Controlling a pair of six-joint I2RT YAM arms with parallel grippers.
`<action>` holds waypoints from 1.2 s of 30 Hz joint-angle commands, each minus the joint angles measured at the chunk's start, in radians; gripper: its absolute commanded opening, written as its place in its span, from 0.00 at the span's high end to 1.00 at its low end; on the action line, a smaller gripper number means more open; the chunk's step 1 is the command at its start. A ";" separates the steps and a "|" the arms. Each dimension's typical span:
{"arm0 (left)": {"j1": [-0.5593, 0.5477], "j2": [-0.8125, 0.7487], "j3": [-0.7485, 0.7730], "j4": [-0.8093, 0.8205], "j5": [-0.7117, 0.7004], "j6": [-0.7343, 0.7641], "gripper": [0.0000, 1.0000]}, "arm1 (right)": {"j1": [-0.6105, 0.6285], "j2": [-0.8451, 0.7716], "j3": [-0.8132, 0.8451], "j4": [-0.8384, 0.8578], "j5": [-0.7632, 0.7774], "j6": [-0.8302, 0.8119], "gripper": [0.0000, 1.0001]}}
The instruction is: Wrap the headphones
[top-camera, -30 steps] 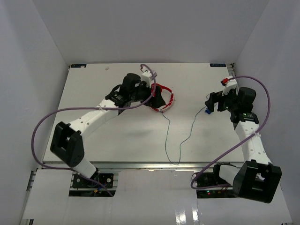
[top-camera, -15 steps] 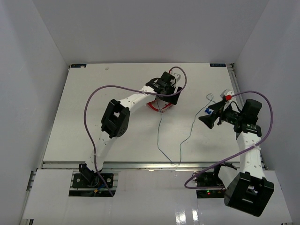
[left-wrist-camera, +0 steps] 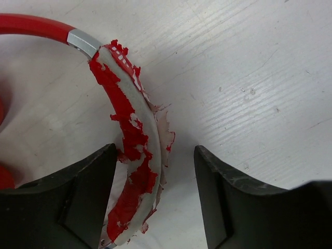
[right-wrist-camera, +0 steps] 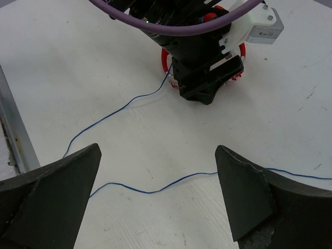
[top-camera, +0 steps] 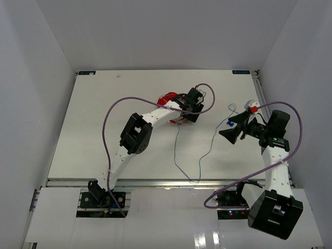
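**Left gripper** (left-wrist-camera: 154, 171): jaws spread, straddling the headband of the headphones (left-wrist-camera: 129, 129). The band lies between the two dark fingers, close against one and clear of the other. Nothing is pinched.

**Headphones**: lying flat on the table (top-camera: 104, 119), right of centre and toward the far edge. The left arm largely covers them in the top view. The headband's red covering is flaked, with pale material showing beneath. A silver joint (left-wrist-camera: 83, 40) links it to a smooth red arc.

**Cable** (top-camera: 176, 150): thin and grey-blue. It trails from the headphones toward the near edge, loops back and rises toward the right arm. It lies loose on the table.

**Plug** (top-camera: 229, 123): blue, just beside the right gripper's tip.

**Right gripper** (right-wrist-camera: 155, 207): jaws fully spread and holding nothing. It hangs above a run of the cable and faces the left gripper.

**Table**: white, with a faint grain, fine scratches and small specks. A metal rail (top-camera: 155, 181) runs along the near edge.

**Enclosure**: plain white walls (top-camera: 155, 31) on three sides.

**Purple cables** (top-camera: 111, 111): thick, arching over each arm.
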 commanded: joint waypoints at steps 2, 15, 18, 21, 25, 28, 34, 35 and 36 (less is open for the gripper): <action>-0.013 0.012 0.035 0.006 -0.055 0.008 0.41 | -0.017 -0.003 0.003 -0.004 -0.050 0.008 0.03; 0.007 -0.077 0.085 0.058 0.101 -0.070 1.00 | -0.061 -0.028 -0.003 -0.006 -0.130 0.020 0.03; 0.045 -0.171 0.096 0.110 0.232 -0.167 1.00 | -0.070 -0.042 -0.009 -0.008 -0.181 0.015 0.03; 0.095 -0.276 0.074 0.181 0.374 -0.273 1.00 | -0.072 -0.046 -0.014 -0.008 -0.209 0.010 0.03; 0.230 -0.487 -0.147 0.462 0.663 -0.543 1.00 | -0.073 -0.045 -0.016 -0.010 -0.214 0.010 0.03; 0.302 -0.613 -0.419 0.787 0.798 -0.789 1.00 | -0.074 -0.046 -0.017 -0.010 -0.217 0.010 0.03; 0.457 -0.707 -0.915 1.472 0.959 -1.334 1.00 | -0.076 -0.051 -0.019 -0.008 -0.219 0.012 0.03; 0.479 -0.698 -0.950 1.569 0.968 -1.401 1.00 | -0.077 -0.050 -0.020 -0.008 -0.219 0.012 0.03; 0.499 -0.684 -0.986 1.655 0.981 -1.462 1.00 | -0.078 -0.050 -0.020 -0.009 -0.219 0.012 0.03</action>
